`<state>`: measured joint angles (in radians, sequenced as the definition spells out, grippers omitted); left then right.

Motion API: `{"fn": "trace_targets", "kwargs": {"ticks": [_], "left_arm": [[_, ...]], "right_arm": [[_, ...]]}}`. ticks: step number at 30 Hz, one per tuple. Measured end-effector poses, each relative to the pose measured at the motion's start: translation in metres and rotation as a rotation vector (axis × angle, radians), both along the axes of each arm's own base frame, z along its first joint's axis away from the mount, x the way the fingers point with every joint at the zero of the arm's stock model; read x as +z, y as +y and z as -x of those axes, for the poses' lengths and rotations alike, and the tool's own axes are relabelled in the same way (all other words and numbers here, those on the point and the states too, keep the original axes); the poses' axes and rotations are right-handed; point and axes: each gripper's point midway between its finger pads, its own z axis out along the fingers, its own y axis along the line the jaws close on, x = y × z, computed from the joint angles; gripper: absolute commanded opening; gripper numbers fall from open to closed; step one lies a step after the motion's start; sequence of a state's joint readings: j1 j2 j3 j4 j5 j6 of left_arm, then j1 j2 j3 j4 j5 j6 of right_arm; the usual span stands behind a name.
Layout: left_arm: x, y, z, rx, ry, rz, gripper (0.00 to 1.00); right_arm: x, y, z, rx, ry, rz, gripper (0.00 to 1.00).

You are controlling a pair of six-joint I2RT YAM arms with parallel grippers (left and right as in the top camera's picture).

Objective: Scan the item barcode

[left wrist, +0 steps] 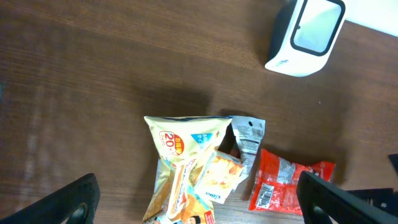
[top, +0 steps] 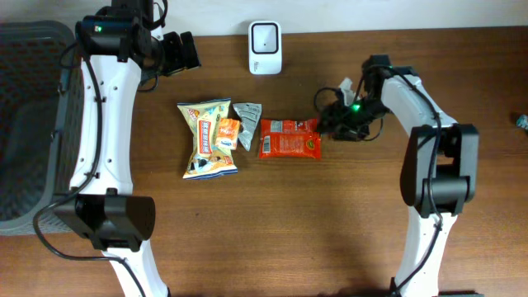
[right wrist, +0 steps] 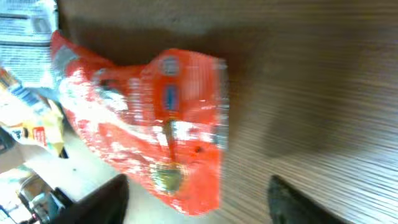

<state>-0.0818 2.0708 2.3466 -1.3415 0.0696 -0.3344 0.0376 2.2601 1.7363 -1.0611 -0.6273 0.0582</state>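
Lying flat, crinkled red packet (top: 289, 139), white print

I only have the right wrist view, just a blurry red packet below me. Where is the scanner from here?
Observer: The white scanner stands at the table's far edge, up-left of the red packet in the overhead view.
Operator: Where's the left arm?
Observer: The left gripper hangs open and empty, left of the scanner.
Operator: Anything else around?
Observer: A dark mesh basket sits beside the left arm, at the table edge.
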Motion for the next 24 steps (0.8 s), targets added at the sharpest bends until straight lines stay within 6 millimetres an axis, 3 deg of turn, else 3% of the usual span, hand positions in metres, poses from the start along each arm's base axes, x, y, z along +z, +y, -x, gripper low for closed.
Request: {"fn": "trace_targets", "kwargs": {"ticks": [1,3,8,9,11,19,24], "left_arm": [[0.000,0.000,0.000,0.000,0.000,0.000,0.99],[0.000,0.000,0.000,0.000,0.000,0.000,0.99],[0.000,0.000,0.000,0.000,0.000,0.000,0.99],[0.000,0.000,0.000,0.000,0.000,0.000,0.99],[0.000,0.000,0.000,0.000,0.000,0.000,0.99],[0.000,0.000,0.000,0.000,0.000,0.000,0.99],[0.000,0.000,0.000,0.000,0.000,0.000,0.99]], "right_arm": [[0.000,0.008,0.001,0.019,-0.007,0.003,0.69],[-0.004,0.023,0.003,0.051,-0.014,0.039,0.51],[-0.019,0.043,0.004,0.051,-0.032,0.223,0.46],[-0.021,0.044,0.003,0.046,-0.039,0.236,0.36],[-0.021,0.044,0.000,0.023,-0.047,0.243,0.05],[-0.016,0.038,-0.005,-0.015,-0.060,0.274,0.04],[0.007,-0.001,-0.009,-0.059,-0.037,0.441,0.04]]}}
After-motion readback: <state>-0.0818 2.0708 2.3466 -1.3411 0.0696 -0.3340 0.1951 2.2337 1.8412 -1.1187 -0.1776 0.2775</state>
